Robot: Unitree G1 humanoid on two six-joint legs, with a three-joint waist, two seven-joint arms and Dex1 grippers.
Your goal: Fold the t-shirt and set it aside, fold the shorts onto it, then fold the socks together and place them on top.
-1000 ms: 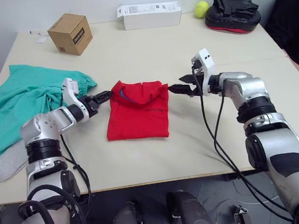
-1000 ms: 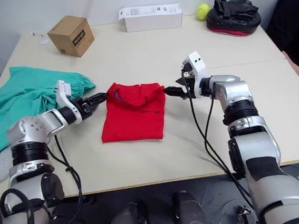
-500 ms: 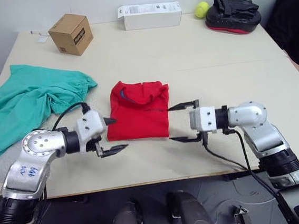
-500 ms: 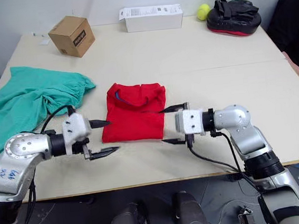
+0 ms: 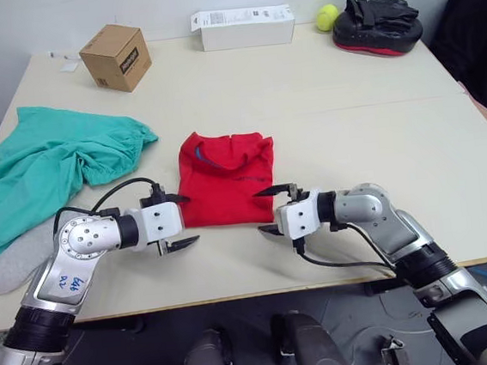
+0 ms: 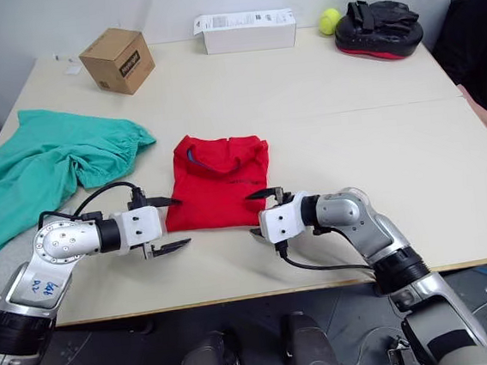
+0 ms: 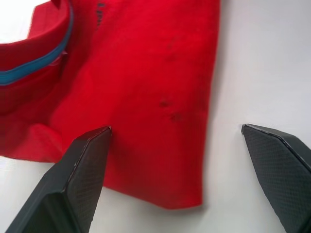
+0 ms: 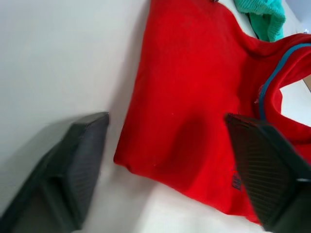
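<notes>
The red t-shirt (image 5: 227,177) lies folded into a narrow rectangle at the middle of the table (image 5: 349,112), collar toward the far side. My left gripper (image 5: 185,221) is open at the shirt's near left corner, and its fingers (image 7: 80,182) straddle the hem. At the near right corner my right gripper (image 5: 262,211) is open too, one finger (image 8: 82,155) on bare table beside the cloth. The teal shorts (image 5: 52,162) lie crumpled at the left. A light grey sock (image 5: 14,261) peeks out near them by the front left edge.
Along the far edge stand a cardboard box (image 5: 115,57), a long white box (image 5: 243,25), a tennis ball (image 5: 326,17) and a black and red pad (image 5: 377,23). The table's front edge runs a little nearer to me than both grippers.
Both arms came down from the shirt's collar corners to its near hem. The grippers, shut a few seconds ago, now stand open and have closed in on the bottom corners.
</notes>
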